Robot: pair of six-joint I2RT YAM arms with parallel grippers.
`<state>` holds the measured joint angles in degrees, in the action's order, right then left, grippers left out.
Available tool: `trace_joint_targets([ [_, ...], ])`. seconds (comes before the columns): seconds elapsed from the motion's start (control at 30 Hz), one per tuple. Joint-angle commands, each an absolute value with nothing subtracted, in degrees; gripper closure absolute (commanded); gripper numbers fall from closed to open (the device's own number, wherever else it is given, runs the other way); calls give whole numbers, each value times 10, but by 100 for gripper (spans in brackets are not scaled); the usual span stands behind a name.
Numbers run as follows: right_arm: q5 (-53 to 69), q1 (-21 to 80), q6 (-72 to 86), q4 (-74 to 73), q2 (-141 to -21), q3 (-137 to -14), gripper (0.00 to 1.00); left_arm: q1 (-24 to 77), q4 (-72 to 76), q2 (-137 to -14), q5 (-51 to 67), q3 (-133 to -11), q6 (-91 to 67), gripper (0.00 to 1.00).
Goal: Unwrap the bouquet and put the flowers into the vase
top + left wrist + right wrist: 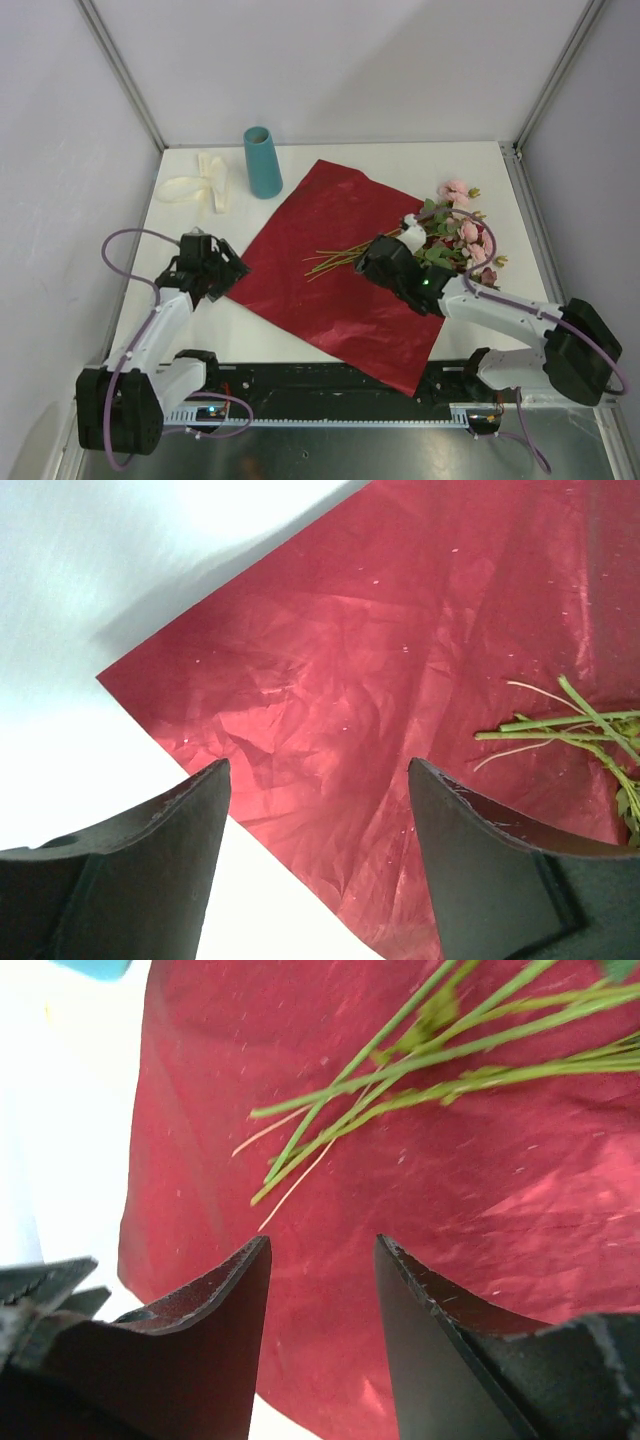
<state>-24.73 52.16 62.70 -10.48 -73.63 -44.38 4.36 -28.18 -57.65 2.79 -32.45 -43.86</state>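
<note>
The bouquet lies unwrapped: its dark red wrapping paper (340, 280) is spread flat on the table. The flowers (460, 235) lie across the sheet's right corner, blooms to the right and green stems (335, 260) pointing left. The teal vase (263, 162) stands upright behind the sheet, nothing showing in it. My left gripper (235, 268) hovers open at the sheet's left corner; its wrist view shows the paper (380, 660) and the stem ends (570, 725) beyond the gripper (320, 763). My right gripper (368, 258) is open over the paper (500, 1210), just short of the stems (430, 1060), holding nothing (322, 1240).
A cream ribbon (200, 185) lies loose at the back left, beside the vase. White walls and metal posts enclose the table on three sides. A corner of the vase (95, 967) shows at the top left of the right wrist view.
</note>
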Motion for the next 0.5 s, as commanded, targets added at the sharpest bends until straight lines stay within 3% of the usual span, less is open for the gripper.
trace_joint_targets([
  [0.0, -310, 493, 657, -125, -680, -420, 49, 47, -266, -524, 48, -371, -366, 23],
  [0.2, -289, 469, 559, -112, -606, -397, 48, 99, -265, -522, 98, -459, -293, 25],
  [0.47, -265, 466, 484, -145, -464, -357, 49, 202, -264, -678, 146, -623, -157, 26],
])
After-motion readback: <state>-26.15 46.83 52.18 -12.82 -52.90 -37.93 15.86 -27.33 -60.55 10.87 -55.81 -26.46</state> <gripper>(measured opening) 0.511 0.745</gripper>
